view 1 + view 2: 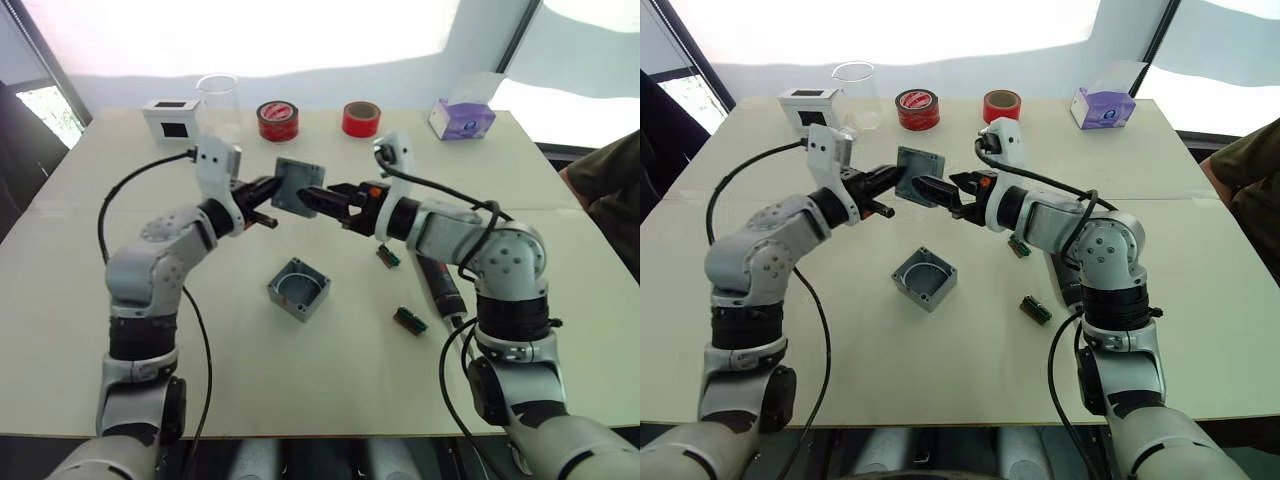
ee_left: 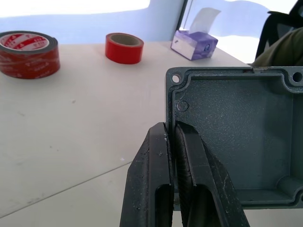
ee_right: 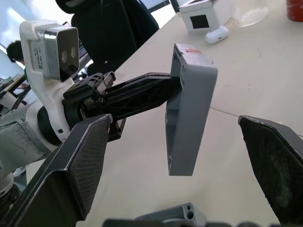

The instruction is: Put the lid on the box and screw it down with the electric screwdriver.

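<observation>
The grey lid hangs on edge in the air above the table's middle. My left gripper is shut on its rim, near a corner screw hole. My right gripper stands open facing the lid from the other side, one finger to each side of it and not closed on it; its tips reach the lid's edge. The grey box sits open-side up on the table below, nearer to me. The black electric screwdriver lies on the table under my right forearm, partly hidden.
Along the far edge stand a white box with a black window, a clear cup, two red tape rolls and a tissue box. Two small circuit boards lie near the screwdriver. A person sits at the right.
</observation>
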Available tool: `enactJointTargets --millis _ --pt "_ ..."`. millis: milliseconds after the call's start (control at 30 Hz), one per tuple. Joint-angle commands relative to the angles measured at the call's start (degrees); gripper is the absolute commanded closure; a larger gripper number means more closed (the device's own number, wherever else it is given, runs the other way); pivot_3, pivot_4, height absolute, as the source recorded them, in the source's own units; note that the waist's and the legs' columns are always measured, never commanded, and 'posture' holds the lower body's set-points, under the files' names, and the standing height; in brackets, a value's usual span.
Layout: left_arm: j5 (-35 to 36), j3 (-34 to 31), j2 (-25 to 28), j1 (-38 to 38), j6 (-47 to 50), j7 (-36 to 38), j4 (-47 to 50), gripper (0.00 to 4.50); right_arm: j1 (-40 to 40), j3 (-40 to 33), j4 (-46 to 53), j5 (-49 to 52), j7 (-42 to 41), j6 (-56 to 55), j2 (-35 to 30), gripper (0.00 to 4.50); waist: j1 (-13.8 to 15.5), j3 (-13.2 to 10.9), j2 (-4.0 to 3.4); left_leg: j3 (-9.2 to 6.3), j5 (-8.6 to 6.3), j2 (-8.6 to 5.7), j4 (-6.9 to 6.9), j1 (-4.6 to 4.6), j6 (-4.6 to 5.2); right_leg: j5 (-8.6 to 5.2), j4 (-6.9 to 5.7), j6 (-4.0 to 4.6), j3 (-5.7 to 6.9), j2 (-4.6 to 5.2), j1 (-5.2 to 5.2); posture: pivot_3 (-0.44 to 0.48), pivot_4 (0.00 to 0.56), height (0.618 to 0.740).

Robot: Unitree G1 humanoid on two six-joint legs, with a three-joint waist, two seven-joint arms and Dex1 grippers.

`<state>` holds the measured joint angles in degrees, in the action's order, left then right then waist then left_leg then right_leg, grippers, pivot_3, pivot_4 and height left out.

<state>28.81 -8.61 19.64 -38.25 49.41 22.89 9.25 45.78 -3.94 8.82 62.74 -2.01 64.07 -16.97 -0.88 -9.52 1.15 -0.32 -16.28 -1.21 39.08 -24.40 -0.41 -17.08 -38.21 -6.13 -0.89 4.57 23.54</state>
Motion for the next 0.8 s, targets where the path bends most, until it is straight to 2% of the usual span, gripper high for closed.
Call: enactJointTargets --millis 33,133,167,233,267,300,467,767,800 --pt "1.35 -1.14 0.72 0.1 -0.49 0.22 3.1 4.47 0.14 -2.61 2.24 1.66 0.91 0.93 0.95 0.0 0.0 0.0 0.0 0.0 -0.05 0.01 0.0 0.0 0.09 0.0 0.0 0.0 0.01 -0.01 0.0 0.0 0.15 0.74" --pt "1.92 -1.46 1.06 0.04 -0.22 0.28 3.2 4.5 -0.07 -3.31 2.33 1.54 1.53 1.33 1.48 0.8 -0.04 0.0 0.0 0.0 -0.04 0.01 0.0 0.0 0.08 0.0 0.0 0.0 0.02 -0.05 0.0 0.0 0.15 0.74" --pt "2.09 -1.55 1.11 -0.07 -0.12 0.25 3.19 4.5 -0.1 -3.48 2.35 1.44 1.64 1.45 1.6 1.27 -0.04 0.0 0.0 0.0 -0.04 0.01 0.0 0.0 0.07 0.0 0.0 0.0 0.02 -0.05 0.0 0.0 0.15 0.74" --pt "2.39 -1.62 1.07 -0.22 0.01 0.21 3.16 4.5 -0.16 -3.89 2.28 1.32 1.94 1.51 1.99 1.73 0.02 0.0 0.0 0.0 -0.04 0.0 0.0 0.0 0.07 0.0 0.0 0.0 0.03 -0.07 0.0 0.0 0.15 0.74" --pt "2.55 -1.66 1.01 -0.26 0.05 0.1 3.11 4.5 -0.19 -4.1 2.23 1.37 2.12 1.52 2.17 2.23 0.03 0.0 0.0 0.0 -0.04 0.0 0.0 0.0 0.07 0.0 0.0 0.0 0.03 -0.07 -0.01 0.0 0.15 0.74" --pt "2.62 -1.53 1.1 -0.23 0.0 0.17 3.16 4.5 -0.23 -4.22 2.23 1.35 2.22 1.53 2.33 2.45 0.04 0.0 0.0 0.0 -0.04 0.0 0.0 0.0 0.07 0.0 0.0 0.0 0.03 -0.07 -0.01 0.0 0.15 0.74" --pt "3.8 -1.43 1.15 -0.18 0.41 0.29 3.65 4.5 -0.55 -4.3 2.33 0.82 2.48 1.62 3.07 4.35 -0.02 0.0 0.0 0.0 -0.02 0.0 0.0 0.0 0.05 0.0 0.0 0.0 0.03 -0.09 0.0 0.0 0.15 0.74" --pt "5.33 -1.88 1.62 0.16 1.51 0.66 4.43 4.5 -1.4 -4.51 2.79 1.15 3.19 1.78 4.21 4.39 -0.01 0.0 0.0 0.0 0.01 0.0 0.0 0.0 0.0 0.0 0.0 0.0 0.03 -0.09 0.0 0.0 0.15 0.74" --pt "5.94 -2.53 1.73 0.08 2.09 0.58 4.09 3.97 -1.49 -4.54 2.96 1.12 3.05 1.6 4.26 4.39 -0.01 0.0 -0.01 0.0 0.01 0.0 0.0 0.0 0.0 0.0 0.0 0.0 0.03 -0.09 -0.01 0.0 0.15 0.74"
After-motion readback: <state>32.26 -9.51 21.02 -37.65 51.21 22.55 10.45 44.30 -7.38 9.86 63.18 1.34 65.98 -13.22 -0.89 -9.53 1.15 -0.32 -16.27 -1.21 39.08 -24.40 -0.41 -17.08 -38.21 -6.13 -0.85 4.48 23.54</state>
